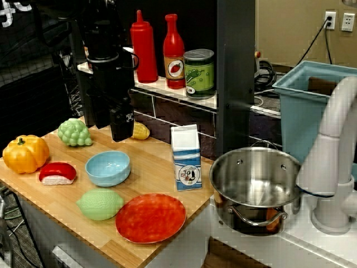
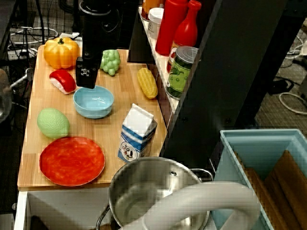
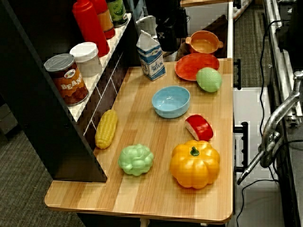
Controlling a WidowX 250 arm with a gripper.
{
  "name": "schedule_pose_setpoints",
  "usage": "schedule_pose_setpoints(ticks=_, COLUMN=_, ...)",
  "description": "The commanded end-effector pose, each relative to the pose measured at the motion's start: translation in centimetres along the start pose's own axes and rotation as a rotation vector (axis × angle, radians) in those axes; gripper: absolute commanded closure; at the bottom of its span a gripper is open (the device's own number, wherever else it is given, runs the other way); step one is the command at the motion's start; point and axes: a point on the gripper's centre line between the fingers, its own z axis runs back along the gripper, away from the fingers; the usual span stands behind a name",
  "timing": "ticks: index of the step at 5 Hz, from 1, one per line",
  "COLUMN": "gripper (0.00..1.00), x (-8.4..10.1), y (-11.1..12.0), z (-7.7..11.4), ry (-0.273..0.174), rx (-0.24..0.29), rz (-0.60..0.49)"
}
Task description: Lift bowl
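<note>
Bowl (image 1: 107, 168) is sitting upright on the wooden counter (image 1: 150, 167), untouched, mid-board. Red-and-white sushi toy (image 1: 57, 173) is lying just beside it on one side, milk carton (image 1: 186, 158) standing near on the other. Green lime (image 1: 100, 204) and red-orange plate (image 1: 150, 218) are lying toward the front edge, lime touching the plate rim. Gripper (image 2: 87, 73) is hanging well above the bowl, not contacting it; can't tell its opening, fingers are reading as one dark block. Green grapes (image 2: 110, 62), pumpkin (image 2: 61, 52) and corn (image 2: 147, 82) are sitting behind. Steel pot (image 1: 255, 187) is standing off the board, well apart.
</note>
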Motion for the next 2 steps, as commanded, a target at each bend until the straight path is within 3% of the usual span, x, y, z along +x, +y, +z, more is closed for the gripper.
schedule_pose_setpoints(ticks=1, gripper=0.00, x=0.0, y=0.0, z=0.0, ry=0.000, rx=0.000, rz=0.000)
schedule_pose_setpoints(ticks=2, gripper=0.00, x=1.4, y=-0.5, z=-1.7, ry=0.020, rx=0.019, rz=0.017)
